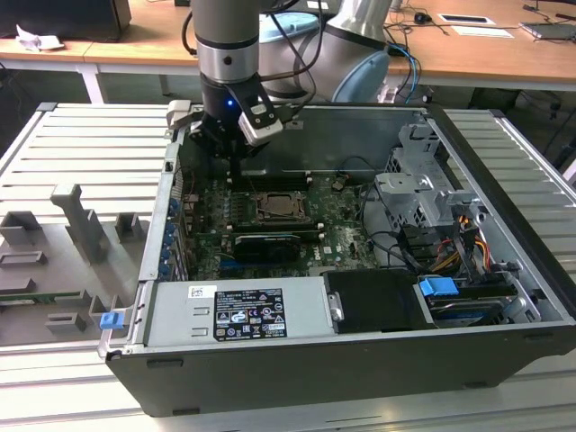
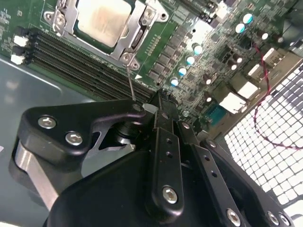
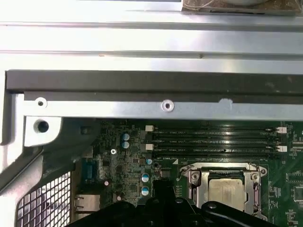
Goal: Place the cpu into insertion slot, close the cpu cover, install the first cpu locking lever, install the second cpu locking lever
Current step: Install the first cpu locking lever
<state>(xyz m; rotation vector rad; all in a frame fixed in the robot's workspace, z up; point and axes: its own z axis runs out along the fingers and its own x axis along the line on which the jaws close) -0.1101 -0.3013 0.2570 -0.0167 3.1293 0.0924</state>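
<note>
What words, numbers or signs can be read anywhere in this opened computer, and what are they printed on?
Black-and-white label on the grey metal box: print too small to read.
Small white sticker beside it: unreadable.
White print on the circuit board: blurred.
Markings along the memory slots: too small to read.
cpu: no legible marking.

Silver-grey cylindrical arm [image 1: 227,36], pale-blue joint cap [image 1: 362,79], black screw-studded claw [image 2: 158,101].

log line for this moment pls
cpu: seated in insertion slot | cpu cover: closed over it | pincer: beside the slot, above the board, holding nothing | lever wire: by pincer tip
</note>
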